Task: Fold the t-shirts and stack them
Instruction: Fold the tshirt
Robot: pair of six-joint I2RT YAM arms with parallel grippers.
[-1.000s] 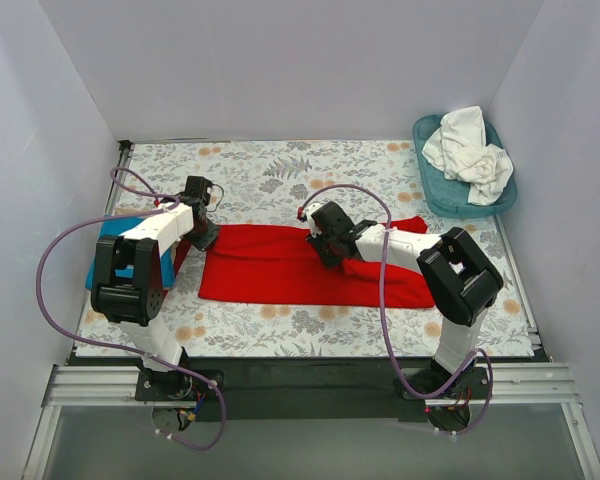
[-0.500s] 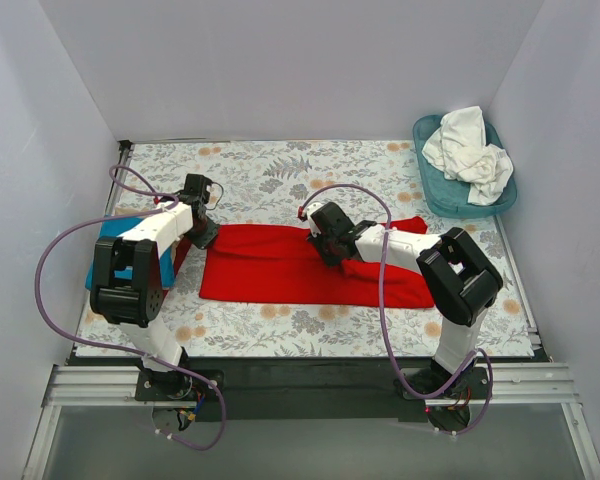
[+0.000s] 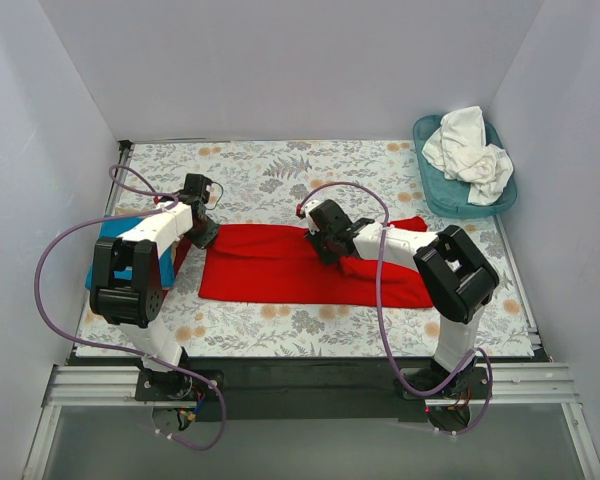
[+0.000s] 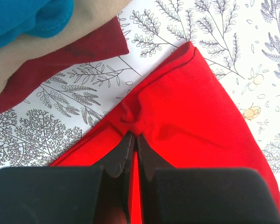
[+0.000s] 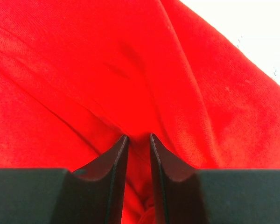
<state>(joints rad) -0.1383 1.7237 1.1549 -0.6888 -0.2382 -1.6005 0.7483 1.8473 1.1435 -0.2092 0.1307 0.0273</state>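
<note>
Pinching red shirt [image 3: 270, 268] with one: left pincer [image 4: 134, 138] clamped shut on its edge, right pincer [image 5: 137, 138] part open over a fold. Piled in basket [image 3: 438, 195], well right of right pincer: white shirts [image 3: 470, 150]. Beside left pincer: blue shirt [image 4: 23, 16].

The floral-clothed table [image 3: 270, 175] carries a red t-shirt [image 3: 280, 270], a turquoise t-shirt [image 4: 18, 16] — and a teal basket [image 3: 440, 197].

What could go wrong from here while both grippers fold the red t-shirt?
The left gripper pinches only a small pucker near the edge of the red t-shirt; it may slip out when lifted.
The right gripper is part open over a bunched ridge mid-shirt, so gripping and pulling could drag creases into the fold.
The turquoise t-shirt lies close by; the sweep might disturb it.
</note>
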